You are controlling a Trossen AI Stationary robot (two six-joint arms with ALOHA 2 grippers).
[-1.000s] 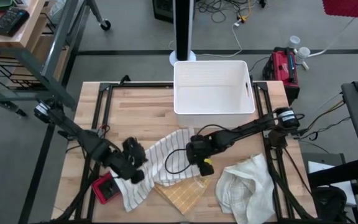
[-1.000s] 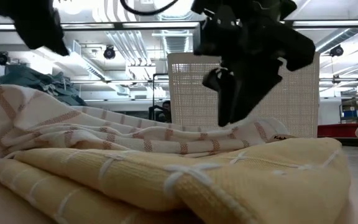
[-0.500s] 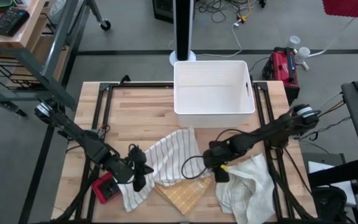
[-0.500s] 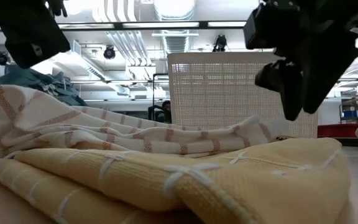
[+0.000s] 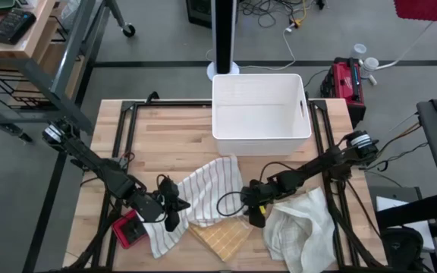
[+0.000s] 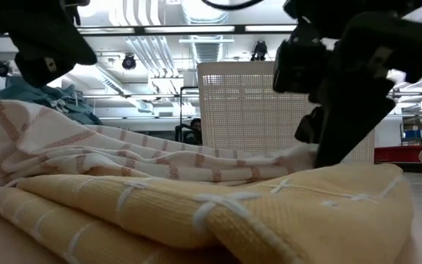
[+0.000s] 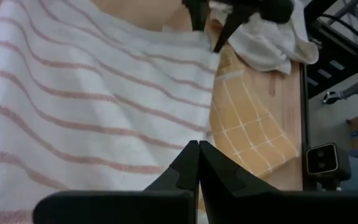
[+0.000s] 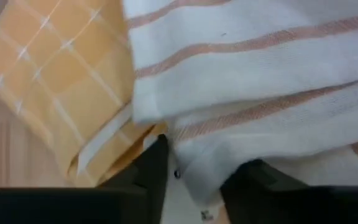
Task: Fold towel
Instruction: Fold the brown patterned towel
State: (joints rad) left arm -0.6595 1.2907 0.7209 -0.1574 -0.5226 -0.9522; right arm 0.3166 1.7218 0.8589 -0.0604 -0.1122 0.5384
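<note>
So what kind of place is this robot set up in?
Probably a robotics lab or workshop: a wooden table on a black metal frame, loose cables across the bare floor, and exposed ceiling ducts with strip lights in the low view.

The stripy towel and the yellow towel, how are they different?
The white cloth towel with thin reddish stripes has lines going one way; the yellow cloth towel with a white grid has squares. The striped one lies on top, the yellow one partly beneath it. The striped one shows more area. Both lie rumpled on the wooden table.
</note>
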